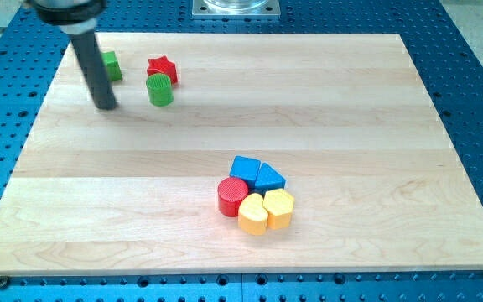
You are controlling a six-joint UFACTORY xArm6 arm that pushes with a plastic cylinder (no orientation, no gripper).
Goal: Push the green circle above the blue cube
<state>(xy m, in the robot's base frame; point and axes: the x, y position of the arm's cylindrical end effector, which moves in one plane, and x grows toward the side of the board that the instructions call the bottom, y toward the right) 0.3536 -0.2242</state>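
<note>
Bench (141, 168): pale wood board on a blue pegboard base (476, 67), blocks in two groups well apart.
Rod: dark, straight, slightly tilted, coming down from the view's top left corner.
My tip (106, 106): moving just over the bench near the upper left, touching no block.
Hand: none on this arm, only the rod, so nothing clenched or grasped.
Green circle (159, 90): upright cylinder at roughly 2 o'clock from my tip, near it but apart.
Red star (163, 69): at 12 o'clock from the green circle, just beside it, perhaps touching.
Green block (111, 65): at 12 o'clock from my tip, partly hidden behind the rod, shape unclear.
Blue cube (245, 168): in the lower middle cluster, at about 4 o'clock from the green circle and well apart from it.
Blue triangle (268, 178): touching the blue cube at its 4 o'clock.
Red circle (232, 196): at 7 o'clock from the blue cube, touching it.
Yellow heart (253, 215): at 6 o'clock in the cluster, against the red circle.
Yellow hexagon (279, 207): at 3 o'clock from the yellow heart, below the blue triangle.
</note>
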